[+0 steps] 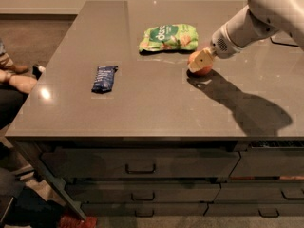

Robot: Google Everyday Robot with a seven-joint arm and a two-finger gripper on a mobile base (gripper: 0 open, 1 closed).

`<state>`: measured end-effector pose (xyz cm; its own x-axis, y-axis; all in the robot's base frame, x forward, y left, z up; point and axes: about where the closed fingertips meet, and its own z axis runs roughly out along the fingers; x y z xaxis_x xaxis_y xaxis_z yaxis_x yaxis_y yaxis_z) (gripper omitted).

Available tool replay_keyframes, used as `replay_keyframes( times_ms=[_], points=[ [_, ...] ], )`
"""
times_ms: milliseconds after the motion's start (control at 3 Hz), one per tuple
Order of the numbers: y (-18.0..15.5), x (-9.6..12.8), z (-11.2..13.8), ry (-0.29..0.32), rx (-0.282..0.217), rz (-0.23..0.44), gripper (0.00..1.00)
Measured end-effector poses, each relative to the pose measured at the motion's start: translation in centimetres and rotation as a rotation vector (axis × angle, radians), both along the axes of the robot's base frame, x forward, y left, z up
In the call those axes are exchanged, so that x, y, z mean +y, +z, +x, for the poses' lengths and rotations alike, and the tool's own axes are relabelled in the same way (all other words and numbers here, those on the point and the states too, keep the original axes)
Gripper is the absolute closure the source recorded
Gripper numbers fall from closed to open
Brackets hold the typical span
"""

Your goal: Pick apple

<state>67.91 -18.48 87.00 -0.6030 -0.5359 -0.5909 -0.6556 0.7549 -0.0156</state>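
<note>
The apple (pixel 204 71), small and orange-red, sits on the grey countertop (pixel 156 103) right of centre, just below the right end of the green snack bag (pixel 168 37). My gripper (pixel 200 61) reaches in from the upper right on a white arm (pixel 256 18) and is right at the apple, its tan tip covering the apple's upper front. The apple's lower edge meets its shadow on the counter.
A dark blue wrapped bar (pixel 104 78) lies on the left part of the countertop. The arm casts a long shadow (pixel 247 106) to the right. Drawers with handles (pixel 140 168) run under the counter's front edge. A person's feet (pixel 12 75) are at the left.
</note>
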Motion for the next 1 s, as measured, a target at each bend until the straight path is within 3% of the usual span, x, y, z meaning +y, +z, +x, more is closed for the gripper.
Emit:
replay_keyframes(
  times_ms=[333, 667, 1000],
  points=[
    [3.1, 1.9, 2.2, 0.009, -0.07, 0.006, 1.0],
    [5.8, 3.5, 4.0, 0.011, -0.139, 0.018, 1.0],
    [6.2, 3.7, 4.3, 0.011, -0.148, 0.02, 1.0]
  ],
)
